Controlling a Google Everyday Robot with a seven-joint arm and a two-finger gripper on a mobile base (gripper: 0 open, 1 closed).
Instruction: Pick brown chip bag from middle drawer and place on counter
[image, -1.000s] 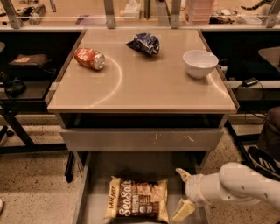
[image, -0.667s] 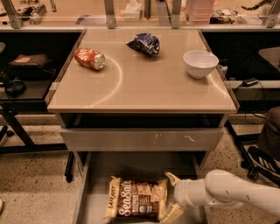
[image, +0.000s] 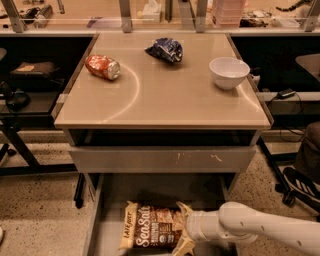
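Grasp step: white gripper (image: 184, 227), fingers (image: 183, 208) apart, set astride dark brown chip bag (image: 152, 232) in grey metal drawer (image: 145, 192); closure & lift needed next.

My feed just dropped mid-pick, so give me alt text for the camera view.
The end effector, fingers open, reaches in from the frame's right to the right end of the brown chip bag lying flat in the open middle drawer. On the counter above sit a red-orange can, a dark blue bag and a white bowl.
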